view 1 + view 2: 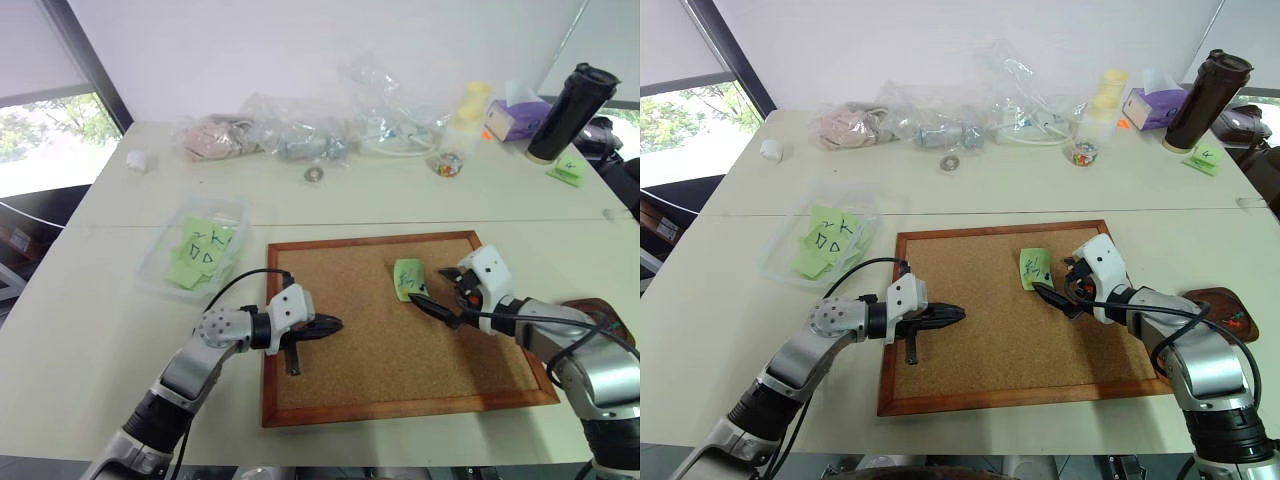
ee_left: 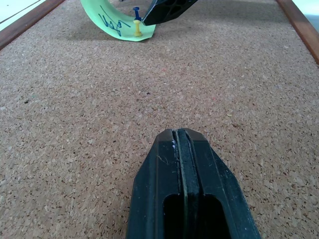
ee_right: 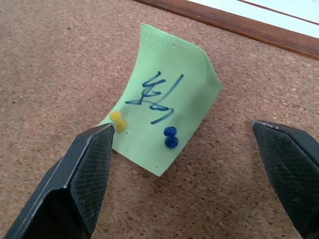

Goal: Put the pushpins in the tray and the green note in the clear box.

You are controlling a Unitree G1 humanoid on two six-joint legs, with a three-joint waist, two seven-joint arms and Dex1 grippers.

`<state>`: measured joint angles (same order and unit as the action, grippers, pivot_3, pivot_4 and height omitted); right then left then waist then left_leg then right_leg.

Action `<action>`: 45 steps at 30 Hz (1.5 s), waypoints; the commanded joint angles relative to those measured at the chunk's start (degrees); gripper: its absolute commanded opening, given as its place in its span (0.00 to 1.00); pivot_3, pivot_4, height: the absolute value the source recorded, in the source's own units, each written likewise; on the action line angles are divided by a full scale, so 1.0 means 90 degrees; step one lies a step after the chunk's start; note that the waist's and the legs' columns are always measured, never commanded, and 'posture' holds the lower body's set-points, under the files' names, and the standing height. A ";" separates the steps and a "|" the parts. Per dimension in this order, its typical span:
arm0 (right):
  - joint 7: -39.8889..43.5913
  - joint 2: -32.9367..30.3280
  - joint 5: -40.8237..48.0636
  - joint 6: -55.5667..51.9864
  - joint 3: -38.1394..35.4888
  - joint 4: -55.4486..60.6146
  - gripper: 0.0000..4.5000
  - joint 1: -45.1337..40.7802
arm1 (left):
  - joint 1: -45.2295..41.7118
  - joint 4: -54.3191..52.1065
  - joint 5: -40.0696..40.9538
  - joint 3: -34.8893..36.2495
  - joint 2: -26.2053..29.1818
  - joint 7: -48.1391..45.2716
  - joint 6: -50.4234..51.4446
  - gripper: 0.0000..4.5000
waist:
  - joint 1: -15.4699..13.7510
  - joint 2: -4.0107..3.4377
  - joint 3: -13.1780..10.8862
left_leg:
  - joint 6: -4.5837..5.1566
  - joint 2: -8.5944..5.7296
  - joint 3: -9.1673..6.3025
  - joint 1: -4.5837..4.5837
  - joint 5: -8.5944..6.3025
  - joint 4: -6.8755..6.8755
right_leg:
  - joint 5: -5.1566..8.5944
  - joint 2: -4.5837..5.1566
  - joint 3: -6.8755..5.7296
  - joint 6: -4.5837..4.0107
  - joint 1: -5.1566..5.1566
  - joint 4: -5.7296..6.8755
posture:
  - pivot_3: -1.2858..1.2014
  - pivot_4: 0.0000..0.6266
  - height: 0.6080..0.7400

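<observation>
On the pale table (image 1: 110, 330) lies a large wood-framed cork board (image 1: 380, 360), and pinned near its far edge is the green note (image 3: 167, 107), a small pale-green paper slip with thin blue handwriting, its unpinned end curling up off the cork. Two pushpins hold its near end down: a yellow pushpin (image 3: 117, 120) at one corner and a blue pushpin (image 3: 170, 137) just beside it toward the middle of the slip. The right gripper (image 1: 442, 300) hovers low over the cork at the note's pinned end with its jaws spread wide and nothing between them; one black fingertip (image 3: 102, 137) is right at the yellow pushpin, seemingly touching it, while the other stands well clear of the paper. The left gripper (image 1: 322, 325) rests just above the cork at the board's left part, well apart from the note, its jaws pressed fully together and empty. The tray (image 1: 1220, 310), a small dark reddish-brown glossy dish, sits on the table just beyond the board's right edge, partly hidden by the right arm. The clear box (image 1: 190, 250), a shallow transparent plastic container, stands on the table to the left of the board and holds several pale-green slips with bold black scribbles (image 1: 200, 250).
</observation>
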<state>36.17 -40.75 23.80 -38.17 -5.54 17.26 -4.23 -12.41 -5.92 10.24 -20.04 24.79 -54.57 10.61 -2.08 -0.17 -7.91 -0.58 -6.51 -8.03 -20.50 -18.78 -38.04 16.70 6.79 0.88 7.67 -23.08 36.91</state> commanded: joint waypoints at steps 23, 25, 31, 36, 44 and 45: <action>-0.0037 -0.0007 0.0777 -0.0614 -0.1310 0.0988 0.01 -0.0089 | 0.0168 0.0025 -0.0125 -0.0071 0.0212 -0.0067 0.0130 0.00 | 0.0001 -0.0002 -0.0002 | 0.0000 0.0001 0.0000 -0.0005 0.0000 0.0002 | 0.0000 0.0000 0.0001 0.0000 -0.0006 0.0000 | 0.52 0.24 0.93; -0.0116 -0.0034 0.1094 -0.0878 -0.1790 0.1076 0.01 -0.0121 | 0.0175 0.0010 -0.0111 -0.0079 0.0215 -0.0073 0.0148 0.00 | -0.0001 0.0001 -0.0004 | 0.0000 0.0001 0.0000 -0.0005 0.0000 0.0002 | 0.0000 0.0000 0.0002 0.0000 -0.0005 0.0000 | 0.52 0.24 0.93; -0.0301 -0.0207 0.1564 -0.1294 -0.3364 0.0496 0.01 0.0101 | 0.0113 0.0083 -0.0110 -0.0125 0.0152 -0.0087 0.0134 0.00 | -0.0012 0.0003 -0.0005 | 0.0000 0.0001 0.0000 -0.0006 -0.0001 0.0003 | 0.0000 0.0001 0.0002 0.0000 -0.0004 -0.0001 | 0.52 0.24 0.93; -0.0324 -0.0314 0.1362 -0.1083 -0.4376 -0.0553 0.01 0.0720 | 0.0114 0.0119 -0.0131 -0.0179 0.0105 -0.0073 0.0104 0.00 | -0.0013 0.0003 -0.0004 | 0.0001 0.0001 0.0002 -0.0004 -0.0001 0.0004 | 0.0000 0.0001 0.0002 0.0000 -0.0001 -0.0001 | 0.52 0.24 0.93; -0.0387 -0.0255 0.1021 -0.0482 -0.4835 -0.1891 0.01 0.1271 | 0.0129 0.0153 -0.0133 -0.0211 0.0057 -0.0077 0.0069 0.00 | -0.0006 -0.0004 -0.0002 | 0.0001 0.0000 0.0011 0.0001 -0.0001 0.0006 | 0.0000 0.0002 0.0009 0.0000 0.0001 -0.0002 | 0.52 0.24 0.93; -0.0401 -0.0230 0.0989 -0.0434 -0.4795 -0.1950 0.01 0.1299 | 0.0129 0.0160 -0.0135 -0.0210 0.0056 -0.0079 0.0059 0.00 | -0.0006 -0.0006 -0.0001 | 0.0001 0.0000 0.0014 0.0001 -0.0001 0.0006 | 0.0000 0.0002 0.0012 0.0000 0.0001 -0.0003 | 0.52 0.24 0.93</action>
<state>32.39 -42.69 32.76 -43.79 -48.02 -0.61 7.57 -12.19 -5.73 10.23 -20.49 24.92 -54.83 10.47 -2.13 -0.22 -7.92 -0.57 -6.52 -7.89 -20.48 -18.79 -37.99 16.70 6.81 1.00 7.66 -23.07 36.89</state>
